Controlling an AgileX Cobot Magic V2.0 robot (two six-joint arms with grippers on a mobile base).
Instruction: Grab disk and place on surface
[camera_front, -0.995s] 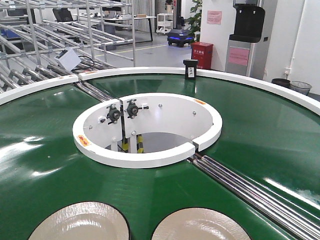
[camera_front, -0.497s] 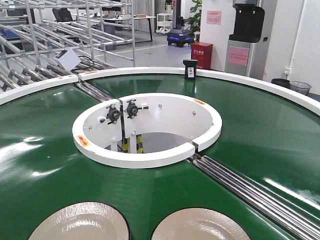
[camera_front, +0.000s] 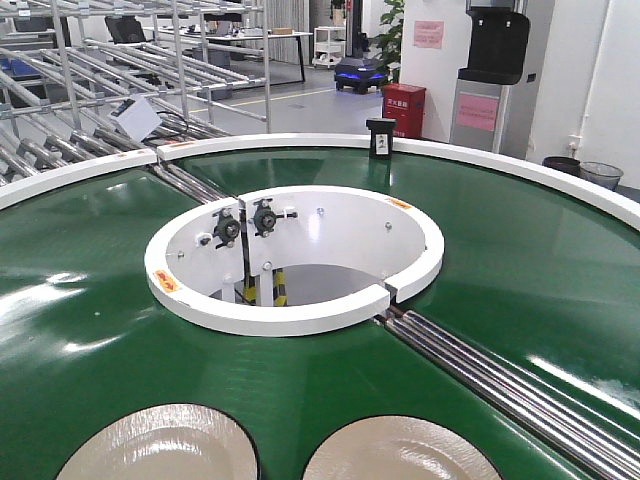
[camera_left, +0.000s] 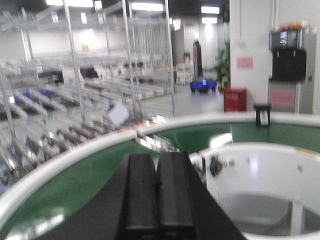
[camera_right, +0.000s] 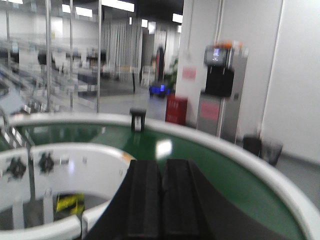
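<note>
Two pale round disks lie on the glossy green belt at the bottom edge of the front view, one at the left and one at the right, both cut off by the frame. Neither gripper shows in the front view. In the left wrist view my left gripper is shut, its black fingers pressed together with nothing between them, held above the belt. My right gripper is likewise shut and empty above the belt. Neither wrist view shows a disk. The surface is in view.
A white inner ring surrounds the open well in the belt's middle. Steel rollers cross the belt at the right. A white outer rim carries a small black box. Metal racks stand behind at the left.
</note>
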